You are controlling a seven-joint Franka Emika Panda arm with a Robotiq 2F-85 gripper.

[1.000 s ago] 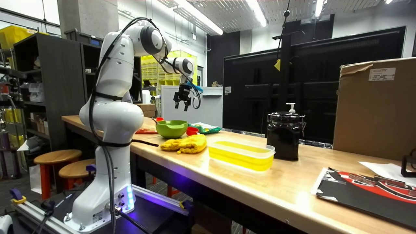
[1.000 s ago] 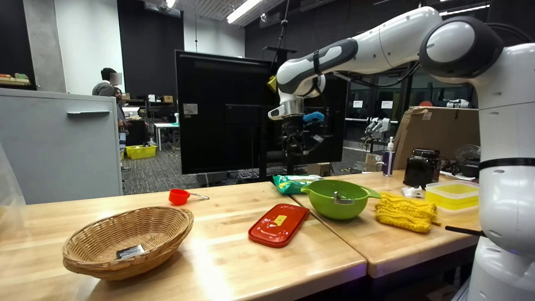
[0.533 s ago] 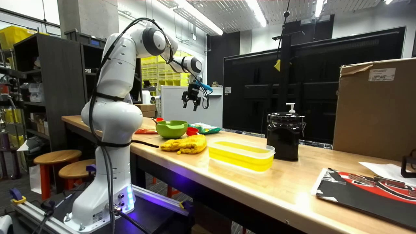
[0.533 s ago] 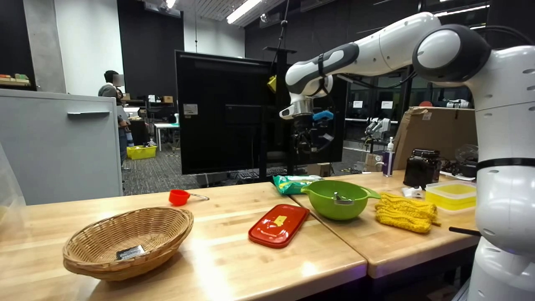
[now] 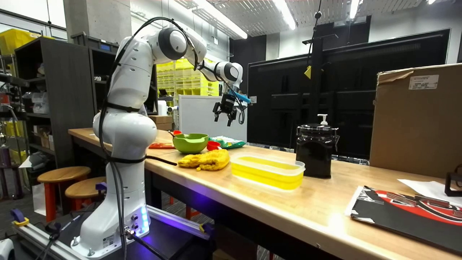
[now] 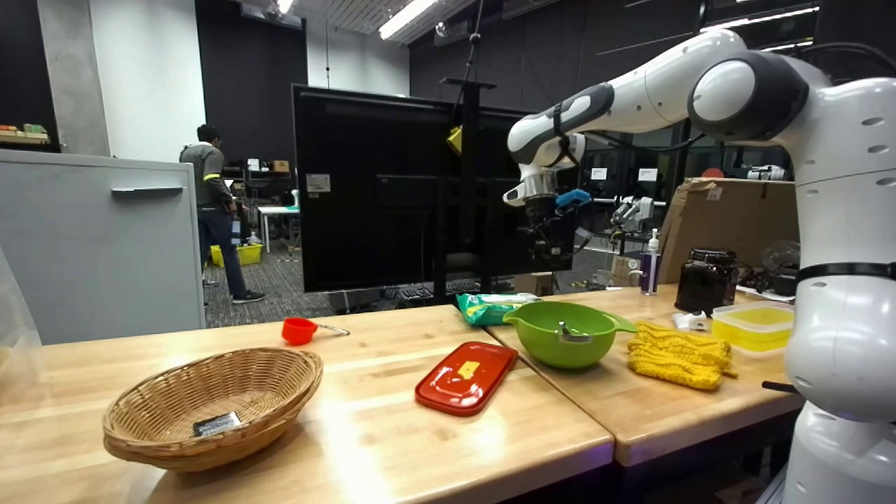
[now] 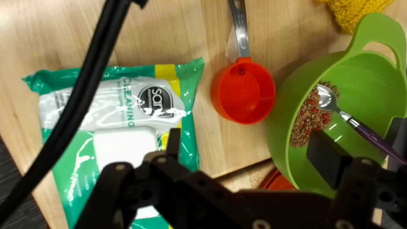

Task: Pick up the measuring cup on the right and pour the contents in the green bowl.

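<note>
The red measuring cup (image 7: 243,92) stands upright on the table with its metal handle toward the top of the wrist view. It looks nearly empty, with a dark spot near the handle. It also shows beside the bowl in an exterior view (image 5: 213,145). The green bowl (image 7: 372,86) is close on its right and shows in both exterior views (image 5: 191,146) (image 6: 560,346). It holds brown lentils (image 7: 305,127) with red bits and a purple-handled spoon (image 7: 365,130). My gripper (image 7: 249,149) (image 6: 542,248) is open and empty, raised above the table near the cup (image 5: 223,121).
A green wipes packet (image 7: 124,105) lies left of the cup. A yellow knit cloth (image 5: 205,160), translucent yellow tray (image 5: 267,175) and black jar (image 5: 313,159) are nearby. A red lid (image 6: 467,378), another red cup (image 6: 299,331) and a wicker basket (image 6: 245,378) sit beyond the bowl.
My arm and open gripper have moved to the right in both exterior views, staying high above the table. A person in the background has stepped further into view. The table objects have not moved.
</note>
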